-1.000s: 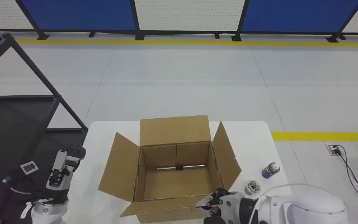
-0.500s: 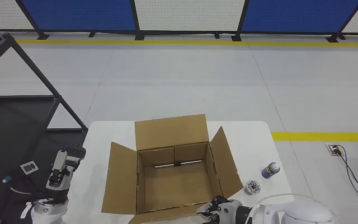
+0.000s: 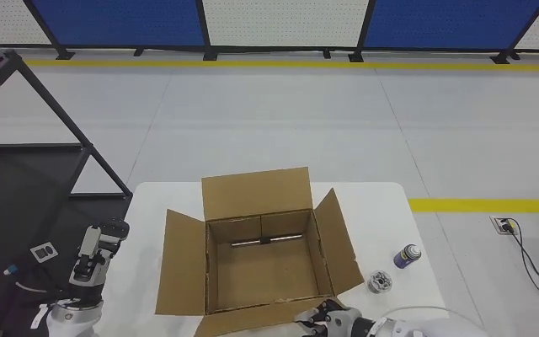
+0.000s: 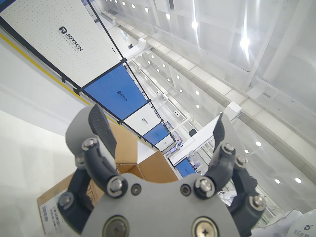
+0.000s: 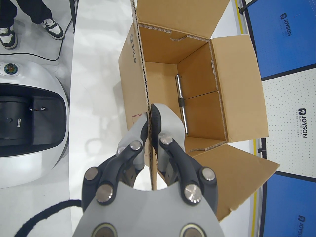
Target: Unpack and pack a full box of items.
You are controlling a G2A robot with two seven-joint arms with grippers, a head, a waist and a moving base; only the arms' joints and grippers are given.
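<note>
Clamped on box flap (image 5: 133, 75): right gripper (image 5: 149, 113); left gripper (image 4: 159, 115) agape, aimed upward.

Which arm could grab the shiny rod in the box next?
Probably the left. The left gripper is open and empty beside the box, while the right gripper is shut on the box's near flap and would have to let go before reaching the rod.

At the top of your frame, blue and white panels (image 3: 286, 21) stand behind a yellow floor line (image 3: 253, 62); black rack (image 3: 38, 181) left
</note>
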